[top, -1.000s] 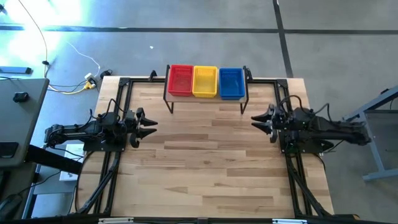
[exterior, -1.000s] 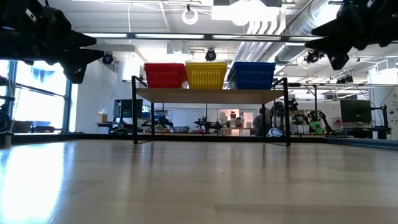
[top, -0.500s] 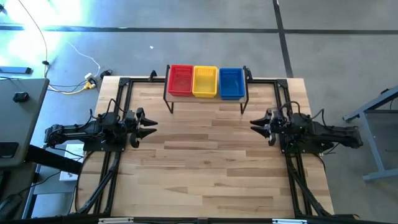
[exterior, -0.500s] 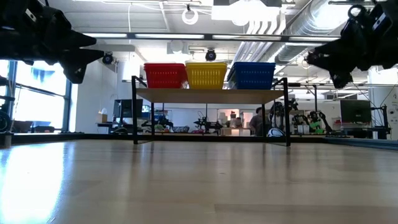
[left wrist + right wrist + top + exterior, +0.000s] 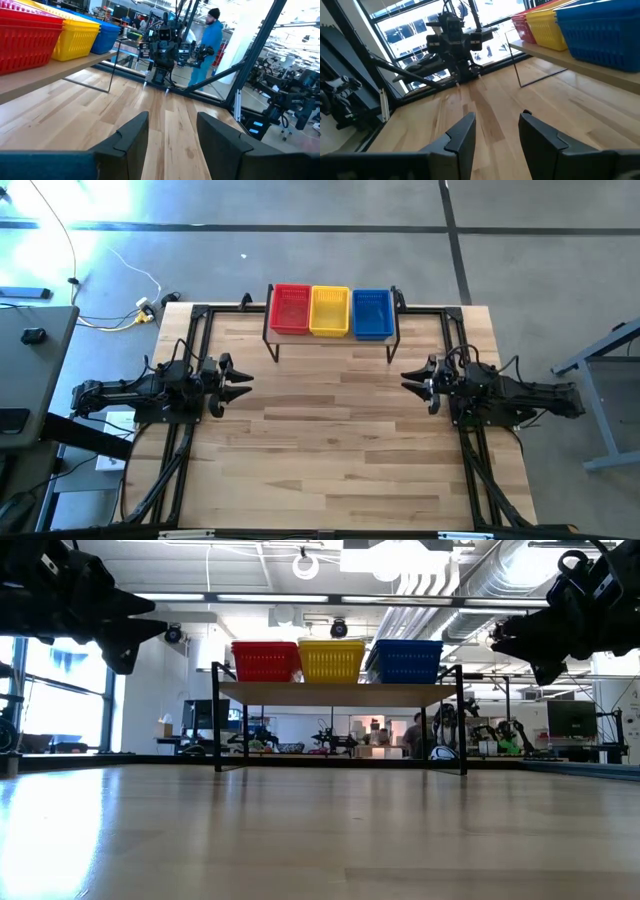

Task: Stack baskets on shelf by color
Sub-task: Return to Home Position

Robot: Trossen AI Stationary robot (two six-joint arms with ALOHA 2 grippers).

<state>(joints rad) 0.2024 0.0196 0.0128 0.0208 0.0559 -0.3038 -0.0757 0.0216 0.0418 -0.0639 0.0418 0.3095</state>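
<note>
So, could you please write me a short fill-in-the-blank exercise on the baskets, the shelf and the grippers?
1. On the shelf, the yellow baskets stand between the red baskets and the ____ ones.
2. The red baskets sit at the shelf end nearer the ____ arm.
3. The left gripper and the right gripper are both ____ and hold nothing.
Missing words: blue; left; open.

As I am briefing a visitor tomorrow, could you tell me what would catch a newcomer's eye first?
The bright row on the shelf at the far edge of the table: red baskets, yellow baskets, blue baskets. The left gripper and right gripper hang open and empty at opposite sides, facing each other.
</note>
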